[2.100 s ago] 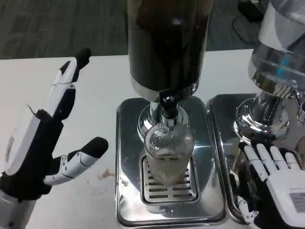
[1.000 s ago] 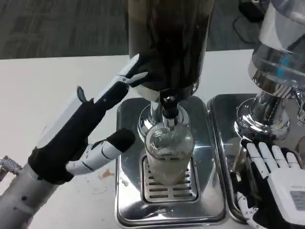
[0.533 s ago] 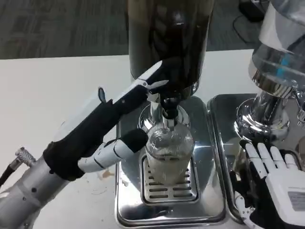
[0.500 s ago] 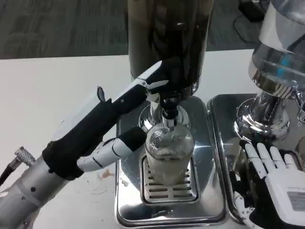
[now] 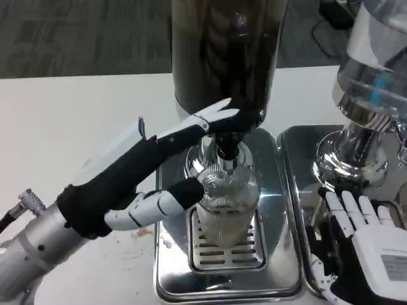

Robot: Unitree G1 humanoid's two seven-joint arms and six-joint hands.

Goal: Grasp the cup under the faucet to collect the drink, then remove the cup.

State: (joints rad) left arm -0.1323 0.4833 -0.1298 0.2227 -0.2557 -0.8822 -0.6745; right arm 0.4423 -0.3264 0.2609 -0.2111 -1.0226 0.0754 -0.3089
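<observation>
2 hands show in the head view. The left hand (image 5: 137, 181) reaches in from the lower left toward the clear ribbed plastic cup (image 5: 224, 206). Its fingers are spread and hold nothing: the black-tipped thumb touches or nearly touches the cup's left wall, and the long white fingers (image 5: 213, 117) reach above the cup, over the small black faucet of the tall dark-tinted drink dispenser (image 5: 226, 57).

The cup stands upright on the slotted grate of the shiny steel drip tray (image 5: 175, 267), directly below the small black faucet (image 5: 226, 147). It looks partly filled with pale liquid; whether drink is flowing cannot be told.

The right hand (image 5: 369, 244) lies at the lower right with white fingers straight and apart, gripping nothing, on the neighbouring chrome tray (image 5: 299, 143) before a second clear-topped dispenser (image 5: 372, 82).

The step in hand seems to be working the faucet above the cup, with the cup not yet clasped. The next move likely calls for keeping the fingers straight and working the black faucet with them, so that the drink pours into the cup.
</observation>
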